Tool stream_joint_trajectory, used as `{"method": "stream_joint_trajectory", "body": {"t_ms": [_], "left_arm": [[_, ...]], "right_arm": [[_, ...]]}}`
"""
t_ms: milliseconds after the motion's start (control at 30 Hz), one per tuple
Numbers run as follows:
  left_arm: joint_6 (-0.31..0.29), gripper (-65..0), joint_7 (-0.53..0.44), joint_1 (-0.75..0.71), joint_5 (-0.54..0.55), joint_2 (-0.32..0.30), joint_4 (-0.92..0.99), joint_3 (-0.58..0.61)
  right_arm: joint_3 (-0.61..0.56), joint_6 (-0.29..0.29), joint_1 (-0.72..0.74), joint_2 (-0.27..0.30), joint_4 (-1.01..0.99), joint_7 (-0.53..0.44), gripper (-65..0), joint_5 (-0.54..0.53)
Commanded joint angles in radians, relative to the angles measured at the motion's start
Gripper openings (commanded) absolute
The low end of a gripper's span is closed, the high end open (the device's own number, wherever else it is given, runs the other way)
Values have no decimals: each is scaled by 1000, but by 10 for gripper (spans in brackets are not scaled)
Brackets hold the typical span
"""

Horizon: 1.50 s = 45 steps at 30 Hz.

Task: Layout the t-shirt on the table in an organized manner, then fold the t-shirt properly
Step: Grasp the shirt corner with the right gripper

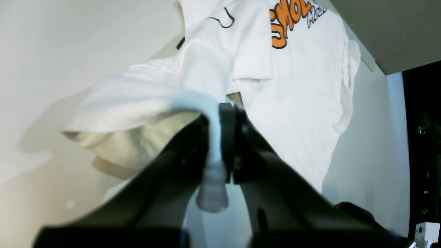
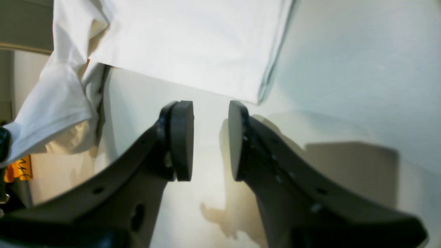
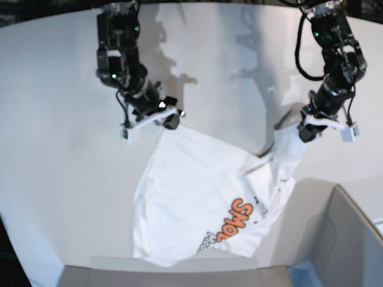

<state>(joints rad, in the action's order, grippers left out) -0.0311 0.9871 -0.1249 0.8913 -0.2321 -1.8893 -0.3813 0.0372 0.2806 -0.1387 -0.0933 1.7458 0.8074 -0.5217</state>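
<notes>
The white t-shirt [image 3: 197, 197] lies mostly flat on the white table [image 3: 60, 149], its orange lettering [image 3: 233, 221] facing up. My left gripper [image 3: 304, 133] is shut on a bunched edge of the t-shirt and lifts it off the table at the right. In the left wrist view a strip of cloth runs between the fingers of the left gripper [image 1: 220, 110], and the t-shirt [image 1: 296, 89] hangs beyond. My right gripper [image 3: 170, 119] stands open at the far left corner of the t-shirt. The right gripper [image 2: 210, 137] has nothing between its pads, and the t-shirt's [image 2: 193, 44] corner lies just ahead.
A grey open-topped bin [image 3: 335, 239] stands at the near right, its rim close to the shirt's lower edge. A dark gap past the table edge [image 1: 423, 137] shows at the right of the left wrist view.
</notes>
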Motion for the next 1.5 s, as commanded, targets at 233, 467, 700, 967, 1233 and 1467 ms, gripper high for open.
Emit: {"method": "stream_joint_trajectory", "body": {"t_ms": [233, 467, 700, 967, 1233, 1467], "left_arm": [[-8, -650, -18, 9, 9, -11, -16, -3], [-8, -650, -18, 9, 9, -11, -16, -3], [-8, -650, -18, 9, 9, -8, -16, -3], [-8, -650, -18, 9, 10, -8, -16, -3], [-8, -650, -18, 15, 10, -6, -16, 2], [-3, -650, -21, 101, 10, -6, -16, 2]], "right_arm": [[131, -11, 78, 7, -96, 82, -469, -33], [134, -11, 121, 11, -185, 106, -469, -77], [112, -11, 212, 10, -329, 108, -469, -77], [68, -11, 302, 11, -418, 108, -481, -76], [19, -11, 339, 85, -412, 112, -650, -77], [-4, -133, 367, 241, -235, 106, -650, -168]]}}
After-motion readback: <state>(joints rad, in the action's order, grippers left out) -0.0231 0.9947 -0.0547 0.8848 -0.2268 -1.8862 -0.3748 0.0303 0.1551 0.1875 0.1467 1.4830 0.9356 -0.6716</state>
